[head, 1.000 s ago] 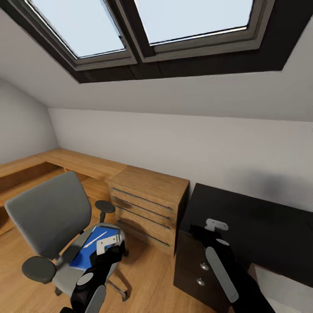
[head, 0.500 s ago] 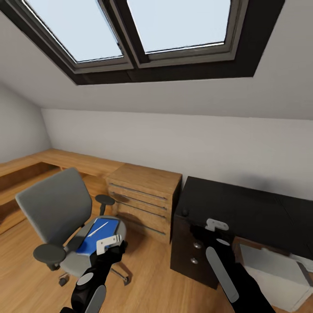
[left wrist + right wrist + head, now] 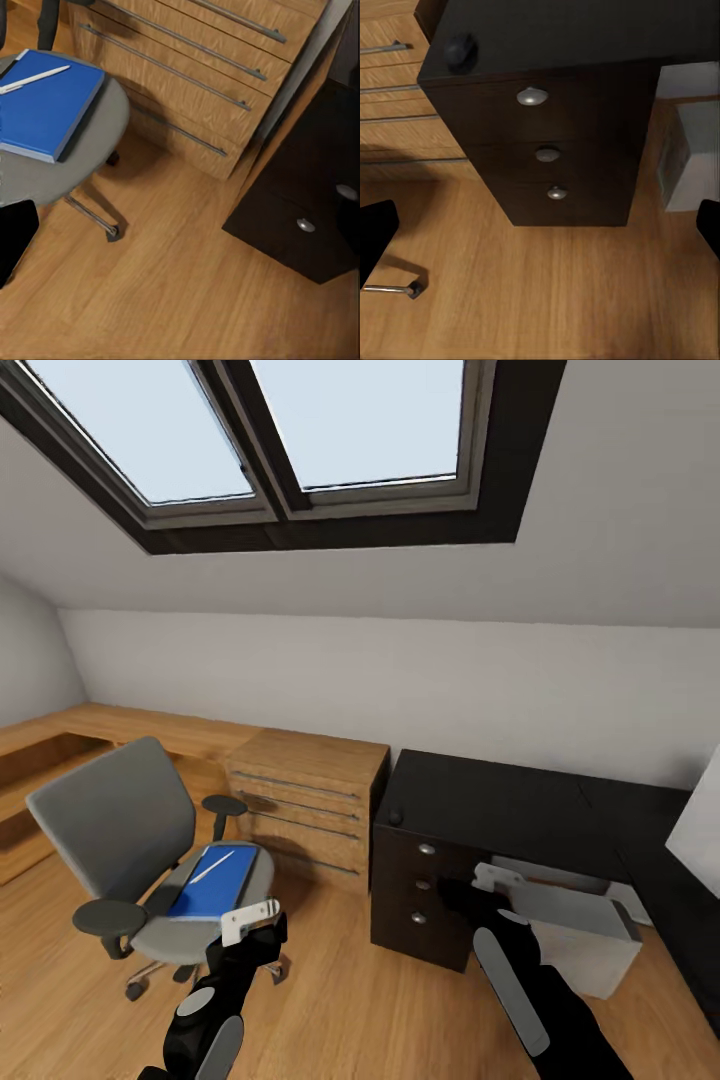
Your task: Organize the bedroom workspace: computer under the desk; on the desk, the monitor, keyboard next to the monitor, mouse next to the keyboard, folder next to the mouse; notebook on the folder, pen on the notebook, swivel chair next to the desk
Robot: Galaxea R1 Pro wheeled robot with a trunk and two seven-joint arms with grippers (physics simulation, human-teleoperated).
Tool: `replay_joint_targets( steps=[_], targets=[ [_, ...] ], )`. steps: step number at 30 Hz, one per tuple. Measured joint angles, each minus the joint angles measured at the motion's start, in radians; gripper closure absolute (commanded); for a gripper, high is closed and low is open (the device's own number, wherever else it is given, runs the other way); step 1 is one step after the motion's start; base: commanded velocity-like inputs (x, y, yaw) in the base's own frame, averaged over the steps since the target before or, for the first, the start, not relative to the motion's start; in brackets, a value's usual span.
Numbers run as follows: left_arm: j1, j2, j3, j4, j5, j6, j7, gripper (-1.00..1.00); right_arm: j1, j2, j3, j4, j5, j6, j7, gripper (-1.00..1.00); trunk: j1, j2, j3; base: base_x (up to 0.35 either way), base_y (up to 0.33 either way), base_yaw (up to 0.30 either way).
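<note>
The grey swivel chair (image 3: 125, 830) stands on the wood floor at the left. A blue flat stack (image 3: 213, 881), folder or notebook, lies on its seat with a white pen (image 3: 211, 867) on top; both also appear in the left wrist view, stack (image 3: 45, 109) and pen (image 3: 34, 79). The black desk (image 3: 500, 805) stands right of centre with a small dark mouse (image 3: 396, 817) at its near left corner. A grey computer case (image 3: 575, 925) sits under it. My left gripper (image 3: 250, 920) hangs open beside the seat. My right gripper (image 3: 497, 878) is open and empty, in front of the desk drawers (image 3: 540, 154).
A wooden drawer unit (image 3: 300, 800) stands between chair and desk, joined to a long wooden counter (image 3: 120, 725) along the wall. A pale panel (image 3: 700, 825) cuts in at the right edge. Sloped ceiling with skylights (image 3: 300, 430) overhead. Open floor (image 3: 360, 1000) lies ahead.
The camera has swung to the right, so the chair and wooden drawers slid left in the picture. The black desk's drawers and the computer case came more fully into view. Both arms hold the same pose.
</note>
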Motion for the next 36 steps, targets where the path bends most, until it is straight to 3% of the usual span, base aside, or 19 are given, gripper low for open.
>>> replay_joint_targets(
  steps=[30, 36],
  targets=[
    [0.0, 0.0, 0.001, 0.0, 0.001, 0.0, 0.0, -1.0, 0.0, -0.002, 0.0, -0.004, 0.003, 0.003, -0.001, -1.0, 0.0, 0.0, 0.0, -0.337, -0.036, -0.002],
    [0.0, 0.0, 0.001, 0.0, 0.0, 0.0, -0.001, -1.0, 0.001, -0.003, -0.001, -0.042, 0.002, 0.004, -0.001, -1.0, 0.0, 0.0, 0.0, -0.338, 0.0, 0.0]
  ],
)
